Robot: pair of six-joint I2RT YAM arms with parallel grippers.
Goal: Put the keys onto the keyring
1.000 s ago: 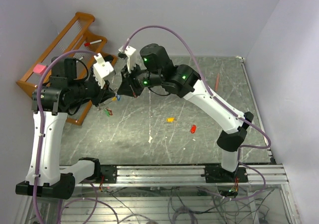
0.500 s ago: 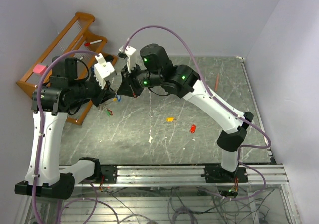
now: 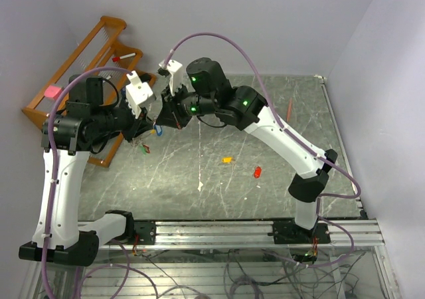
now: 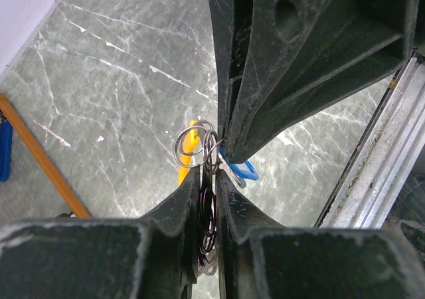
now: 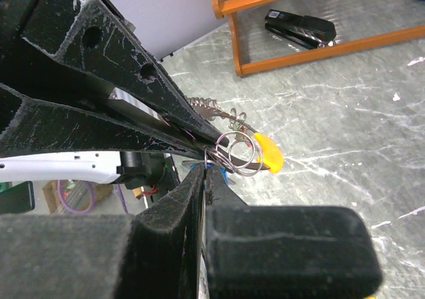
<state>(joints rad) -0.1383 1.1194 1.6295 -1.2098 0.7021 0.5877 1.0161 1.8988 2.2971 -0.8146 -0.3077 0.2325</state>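
Note:
My left gripper (image 3: 150,125) and right gripper (image 3: 166,117) meet tip to tip above the table's back left. In the left wrist view my left gripper (image 4: 210,174) is shut on the keyring (image 4: 194,145), whose silvery wire coils stick out past its tips with the yellow key behind them. In the right wrist view my right gripper (image 5: 207,170) is shut on a blue key (image 5: 222,177), pressed against the keyring (image 5: 239,154). The blue key also shows in the left wrist view (image 4: 243,170). A green and red key (image 3: 145,148) dangles below. An orange key (image 3: 227,159) and a red key (image 3: 257,172) lie on the table.
A wooden rack (image 3: 73,63) stands at the back left, just behind my left arm, with a black stapler (image 5: 299,26) in it. A thin orange-red pencil (image 3: 289,108) lies at the back right. The aluminium rail (image 3: 219,231) runs along the near edge.
Both grippers stay joined at the keyring. The right gripper has hardly moved, and the dangling key has swung a little.

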